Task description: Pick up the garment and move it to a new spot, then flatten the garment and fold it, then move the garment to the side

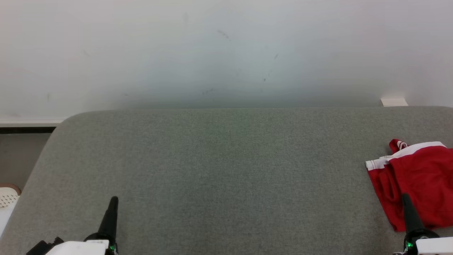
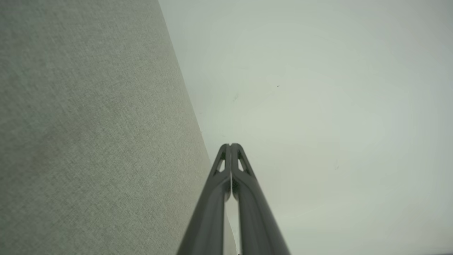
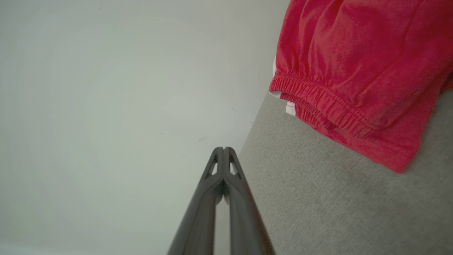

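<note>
Red shorts (image 1: 421, 184) lie bunched at the right edge of the grey fabric table (image 1: 226, 159).
The right gripper (image 1: 404, 196) stands just beside their elastic waistband (image 3: 318, 102), fingers pressed together and empty. White trim (image 1: 407, 152) edges the far side. The left gripper (image 1: 114, 200), likewise closed and empty, is well apart.

Grey fabric surface (image 1: 226, 159) spreads before me, far-left corner rounded; scuffed white wall (image 1: 226, 53) behind, evenly lit.
</note>
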Motion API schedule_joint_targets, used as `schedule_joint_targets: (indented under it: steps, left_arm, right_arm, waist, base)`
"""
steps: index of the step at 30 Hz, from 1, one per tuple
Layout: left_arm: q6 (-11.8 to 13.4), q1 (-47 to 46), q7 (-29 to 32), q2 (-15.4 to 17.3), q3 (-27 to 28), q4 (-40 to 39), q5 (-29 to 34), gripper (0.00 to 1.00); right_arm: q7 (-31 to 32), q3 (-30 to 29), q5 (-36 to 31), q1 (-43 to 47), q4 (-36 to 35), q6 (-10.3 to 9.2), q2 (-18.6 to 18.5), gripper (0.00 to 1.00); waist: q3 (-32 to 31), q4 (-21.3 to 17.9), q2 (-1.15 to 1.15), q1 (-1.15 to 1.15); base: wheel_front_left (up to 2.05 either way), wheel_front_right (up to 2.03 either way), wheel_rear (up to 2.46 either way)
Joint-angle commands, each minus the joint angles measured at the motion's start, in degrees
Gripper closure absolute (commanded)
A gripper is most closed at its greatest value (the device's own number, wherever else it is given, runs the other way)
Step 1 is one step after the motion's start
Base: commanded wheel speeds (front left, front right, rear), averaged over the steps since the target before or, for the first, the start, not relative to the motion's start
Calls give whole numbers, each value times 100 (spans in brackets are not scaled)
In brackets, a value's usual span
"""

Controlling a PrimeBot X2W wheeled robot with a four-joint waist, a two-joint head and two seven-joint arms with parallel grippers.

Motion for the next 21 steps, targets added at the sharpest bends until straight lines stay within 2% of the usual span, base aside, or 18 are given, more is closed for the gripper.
schedule_joint_targets:
  steps: [1,21]
  left_arm:
    - [4,-95,52,19,33,-36,-141,100]
    - [5,-143,273,13,125,-71,-988,100]
  right_arm:
    - [50,-35,152,-124,-61,-7,3,100]
    - [279,-133,919,-152,-60,-9,29,100]
  waist:
    - [5,5,0,0]
    - [65,65,0,0]
  base:
    - [0,0,0]
    - [0,0,0]
